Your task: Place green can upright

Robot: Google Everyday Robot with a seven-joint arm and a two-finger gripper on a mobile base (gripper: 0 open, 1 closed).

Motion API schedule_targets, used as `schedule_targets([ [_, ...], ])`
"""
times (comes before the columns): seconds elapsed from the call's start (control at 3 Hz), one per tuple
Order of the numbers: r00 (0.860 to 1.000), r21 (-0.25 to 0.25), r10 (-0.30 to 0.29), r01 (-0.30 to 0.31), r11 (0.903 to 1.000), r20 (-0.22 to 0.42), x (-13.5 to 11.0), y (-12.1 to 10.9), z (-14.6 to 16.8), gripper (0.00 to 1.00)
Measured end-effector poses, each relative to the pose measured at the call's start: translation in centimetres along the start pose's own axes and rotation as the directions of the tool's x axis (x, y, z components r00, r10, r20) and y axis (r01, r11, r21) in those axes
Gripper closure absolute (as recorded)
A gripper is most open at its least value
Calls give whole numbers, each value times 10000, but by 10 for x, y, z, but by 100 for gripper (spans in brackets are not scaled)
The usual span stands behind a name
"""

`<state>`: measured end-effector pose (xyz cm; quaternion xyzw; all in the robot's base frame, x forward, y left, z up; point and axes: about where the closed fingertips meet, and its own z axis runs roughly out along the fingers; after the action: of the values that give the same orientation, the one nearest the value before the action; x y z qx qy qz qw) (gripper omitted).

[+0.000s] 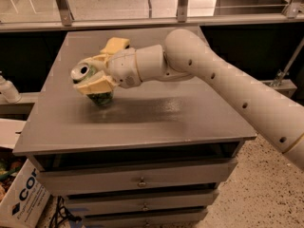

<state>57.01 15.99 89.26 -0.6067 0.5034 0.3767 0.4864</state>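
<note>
Clearly tilted, the green can (100,98) sits clamped in the gripper (93,77), its silver top leaning to the left and its green base low over the left part of the grey cabinet top (166,113). Whether the base touches the surface or hangs just above it, I cannot tell. The fingers are closed around the can's upper half. The risk, as I judge it, is a release at this lean: the can would tip onto its side and roll toward the left edge. Pressing down while it is tilted could also dent it or skid its rim across the smooth top.
</note>
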Motion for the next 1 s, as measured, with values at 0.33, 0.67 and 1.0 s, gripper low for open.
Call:
schedule_targets([
  [0.33,10000,0,0,0,10000,0,-5,-1,-1,82],
  [0.67,10000,1,1,-1,10000,-1,-5,-1,-1,58],
  [1.0,10000,3,3,-3,10000,-3,-5,-1,-1,36],
])
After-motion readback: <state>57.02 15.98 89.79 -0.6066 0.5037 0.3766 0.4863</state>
